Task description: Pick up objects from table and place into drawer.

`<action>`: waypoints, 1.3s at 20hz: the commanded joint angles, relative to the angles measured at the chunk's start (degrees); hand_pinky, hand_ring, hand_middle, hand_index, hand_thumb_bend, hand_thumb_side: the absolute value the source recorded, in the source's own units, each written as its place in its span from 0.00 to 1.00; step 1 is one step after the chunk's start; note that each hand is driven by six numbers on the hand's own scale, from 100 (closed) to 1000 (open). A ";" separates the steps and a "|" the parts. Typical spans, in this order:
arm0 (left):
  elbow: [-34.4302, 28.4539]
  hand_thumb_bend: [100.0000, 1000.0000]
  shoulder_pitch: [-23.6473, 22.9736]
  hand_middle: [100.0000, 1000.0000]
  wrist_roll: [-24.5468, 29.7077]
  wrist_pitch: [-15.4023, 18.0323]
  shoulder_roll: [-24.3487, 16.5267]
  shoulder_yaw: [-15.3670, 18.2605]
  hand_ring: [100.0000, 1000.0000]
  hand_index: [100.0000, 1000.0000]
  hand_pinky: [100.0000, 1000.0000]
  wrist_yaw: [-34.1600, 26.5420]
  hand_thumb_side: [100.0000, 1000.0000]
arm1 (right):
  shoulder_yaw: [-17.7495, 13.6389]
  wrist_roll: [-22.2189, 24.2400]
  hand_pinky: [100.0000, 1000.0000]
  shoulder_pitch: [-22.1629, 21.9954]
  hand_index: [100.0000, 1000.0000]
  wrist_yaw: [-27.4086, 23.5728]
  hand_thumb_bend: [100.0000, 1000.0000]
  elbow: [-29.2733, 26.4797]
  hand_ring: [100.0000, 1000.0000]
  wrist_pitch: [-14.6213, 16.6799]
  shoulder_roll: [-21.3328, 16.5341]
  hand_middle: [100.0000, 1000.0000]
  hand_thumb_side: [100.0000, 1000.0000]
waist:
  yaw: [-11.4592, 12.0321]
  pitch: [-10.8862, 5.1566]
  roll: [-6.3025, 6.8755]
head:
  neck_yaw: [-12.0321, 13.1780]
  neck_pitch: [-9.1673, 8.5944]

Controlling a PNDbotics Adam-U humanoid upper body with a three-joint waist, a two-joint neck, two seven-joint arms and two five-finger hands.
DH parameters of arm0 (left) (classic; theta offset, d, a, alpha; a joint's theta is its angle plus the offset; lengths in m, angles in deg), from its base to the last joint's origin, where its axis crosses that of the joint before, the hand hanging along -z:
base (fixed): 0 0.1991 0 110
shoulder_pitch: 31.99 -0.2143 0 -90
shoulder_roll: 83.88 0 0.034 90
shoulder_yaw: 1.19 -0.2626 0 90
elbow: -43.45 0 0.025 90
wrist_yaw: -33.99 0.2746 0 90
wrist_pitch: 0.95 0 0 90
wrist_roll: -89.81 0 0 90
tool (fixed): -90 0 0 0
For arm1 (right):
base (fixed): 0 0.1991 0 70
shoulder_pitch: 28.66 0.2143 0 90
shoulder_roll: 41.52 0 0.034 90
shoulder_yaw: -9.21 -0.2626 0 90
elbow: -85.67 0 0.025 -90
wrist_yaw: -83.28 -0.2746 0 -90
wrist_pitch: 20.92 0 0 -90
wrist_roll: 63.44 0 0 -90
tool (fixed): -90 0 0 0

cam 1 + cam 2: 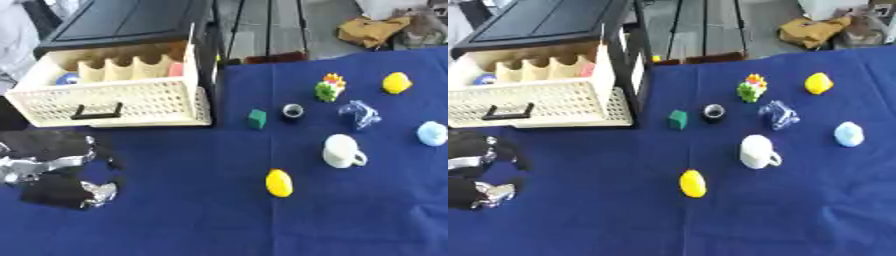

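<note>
Left hand: the robot's black and silver left hand point(57, 172) is sitting low at the left edge, on the blue cloth; its fingers are looking curled inward with nothing between them, though the blur is making this a judgement.
Right hand: it is not showing in either view.
Drawer: the cream perforated plastic drawer point(114, 102) with a black handle is standing pulled open just beyond the left hand, sliding out of a black cabinet point(131, 22).
Drawer contents: a blue round thing point(67, 78) and a pink thing point(177, 69) are already lying inside, behind a row of cream dividers; what they are I cannot tell.
Green cube: a small dark green block point(256, 119) is sitting to the right of the hand, near the drawer's front corner.
Yellow oval: a yellow lemon-shaped object point(278, 183) is lying right of the hand, the nearest item at its level.
Dark ring: a small black and silver ring-shaped thing point(292, 110) is resting just beside the cube.
White mug: a white ceramic mug point(342, 151) is standing upright, farther right.
Flower toy: a green, yellow and red toy point(330, 87) is sitting beyond the mug.
Clear piece: a crumpled clear bluish plastic thing point(359, 115) is lying nearby.
Far right: a second yellow rounded object point(396, 83) and a pale blue ball point(431, 133) are lying well apart from the hand.
Progress: by my reading, about two items are stowed and eight are waiting on the cloth, so the task is looking early.
</note>
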 commanded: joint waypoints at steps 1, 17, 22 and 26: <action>1.76 0.00 1.56 0.74 0.06 -0.64 -1.10 1.53 0.28 0.87 0.08 1.54 1.00 | -0.08 -0.16 0.49 0.51 0.67 -0.32 0.00 -0.77 0.62 0.08 -0.71 0.53 0.87 | -0.20 -0.79 -0.27 | 0.38 -0.56; 12.64 0.00 6.66 0.75 0.06 -1.85 1.57 3.70 0.30 0.90 0.10 6.91 1.00 | 0.24 0.23 0.49 0.47 0.66 -0.27 0.00 -0.77 0.62 0.06 0.39 0.52 0.87 | -1.20 0.66 -0.44 | 1.52 -1.43; 15.79 0.00 8.24 0.77 0.06 -2.65 2.53 3.74 0.30 0.92 0.10 8.07 1.00 | 0.19 0.24 0.49 0.51 0.66 -0.46 0.00 -0.77 0.61 0.13 0.61 0.52 0.87 | -1.56 1.00 -0.56 | 1.70 -1.67; 16.42 0.00 9.35 0.72 0.06 -2.60 3.31 3.62 0.29 0.88 0.08 7.48 1.00 | 0.12 0.41 0.49 0.31 0.66 -0.41 0.00 -0.77 0.61 -0.05 0.79 0.51 0.86 | -1.79 1.22 -0.64 | 1.68 -1.71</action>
